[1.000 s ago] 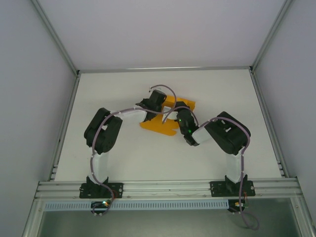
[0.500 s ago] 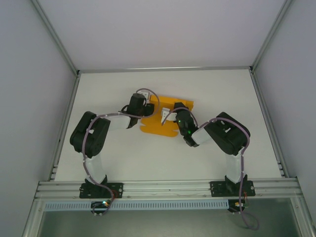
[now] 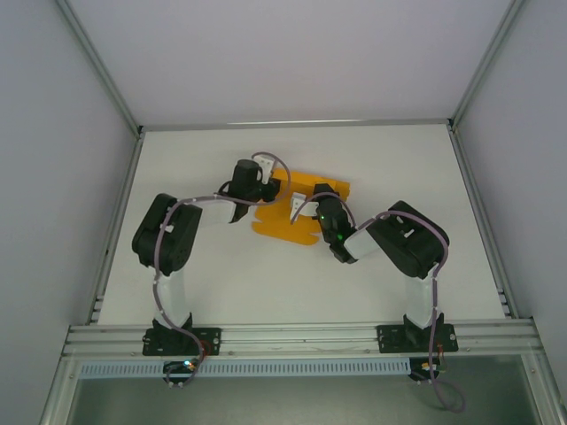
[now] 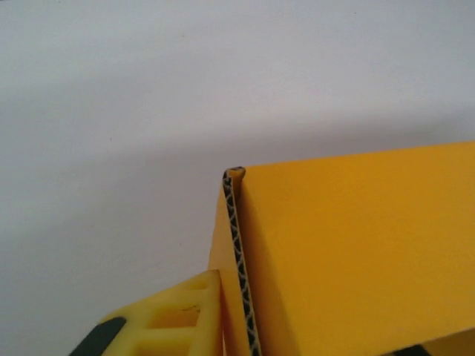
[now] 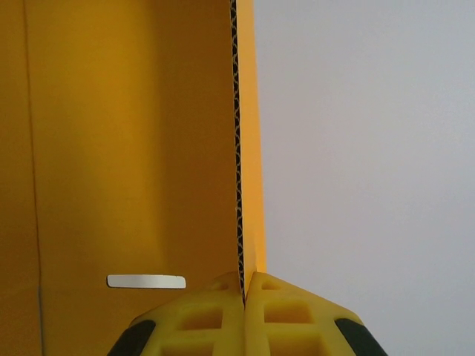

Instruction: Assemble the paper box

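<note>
Orange box [image 5: 133,148] wall sits clamped between the right gripper [image 5: 243,288] fingers. The left gripper [image 3: 268,188] finger [image 4: 171,319] lies beside another wall edge; grip unclear. Fold gently, holding the pinch square to the crease.

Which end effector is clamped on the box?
The right end effector: its fingers meet on the paper box edge. The left end effector: grip unclear.

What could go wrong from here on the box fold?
1. The right tool pinches only the thin edge of a paper box panel, so the card may slip out or its fluting may crush.
2. The left tool has one finger beside a panel corner. A grip there looks shallow, and the panel could spring away.
</note>
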Tool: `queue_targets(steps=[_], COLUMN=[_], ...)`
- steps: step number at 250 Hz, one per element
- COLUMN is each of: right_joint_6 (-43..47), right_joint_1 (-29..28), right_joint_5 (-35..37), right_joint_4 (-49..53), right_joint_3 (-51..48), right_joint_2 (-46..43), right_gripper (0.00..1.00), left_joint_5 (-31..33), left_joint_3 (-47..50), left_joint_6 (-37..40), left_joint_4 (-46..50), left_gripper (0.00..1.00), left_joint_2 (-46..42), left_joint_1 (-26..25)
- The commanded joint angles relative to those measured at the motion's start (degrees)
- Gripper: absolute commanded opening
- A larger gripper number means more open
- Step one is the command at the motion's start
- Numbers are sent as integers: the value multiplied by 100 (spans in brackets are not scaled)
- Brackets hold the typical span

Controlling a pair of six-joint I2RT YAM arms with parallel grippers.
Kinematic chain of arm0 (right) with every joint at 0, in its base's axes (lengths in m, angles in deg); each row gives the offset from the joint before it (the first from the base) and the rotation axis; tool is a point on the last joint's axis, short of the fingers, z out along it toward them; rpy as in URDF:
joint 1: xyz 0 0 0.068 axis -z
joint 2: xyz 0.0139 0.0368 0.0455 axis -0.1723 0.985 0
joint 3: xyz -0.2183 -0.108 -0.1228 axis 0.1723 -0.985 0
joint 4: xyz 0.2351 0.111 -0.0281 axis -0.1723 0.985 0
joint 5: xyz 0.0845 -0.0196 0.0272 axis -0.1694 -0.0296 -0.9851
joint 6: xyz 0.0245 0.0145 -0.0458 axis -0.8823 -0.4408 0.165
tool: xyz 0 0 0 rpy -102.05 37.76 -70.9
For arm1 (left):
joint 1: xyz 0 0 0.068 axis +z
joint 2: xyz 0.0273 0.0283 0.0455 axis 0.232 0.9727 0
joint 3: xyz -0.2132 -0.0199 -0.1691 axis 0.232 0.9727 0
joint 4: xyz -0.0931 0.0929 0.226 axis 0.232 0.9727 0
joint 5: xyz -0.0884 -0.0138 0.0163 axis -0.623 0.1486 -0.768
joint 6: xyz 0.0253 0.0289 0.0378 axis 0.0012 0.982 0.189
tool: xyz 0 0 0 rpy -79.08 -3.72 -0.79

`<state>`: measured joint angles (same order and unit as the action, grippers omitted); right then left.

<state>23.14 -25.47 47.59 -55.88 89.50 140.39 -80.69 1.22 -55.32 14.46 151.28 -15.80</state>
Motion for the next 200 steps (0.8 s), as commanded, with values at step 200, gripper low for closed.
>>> queue_targets(steps=[200], right_joint_6=[-82], right_joint_1=[46], right_joint_5=[206], right_joint_4=[1075], right_joint_3=[-247], right_joint_2=[191], right_gripper=[0], left_joint_5=[7607], left_joint_3=[-1698], left_joint_6=[-1709], left_joint_4=[4622], left_gripper=[0], left_joint_2=[934], left_joint_1=[-795])
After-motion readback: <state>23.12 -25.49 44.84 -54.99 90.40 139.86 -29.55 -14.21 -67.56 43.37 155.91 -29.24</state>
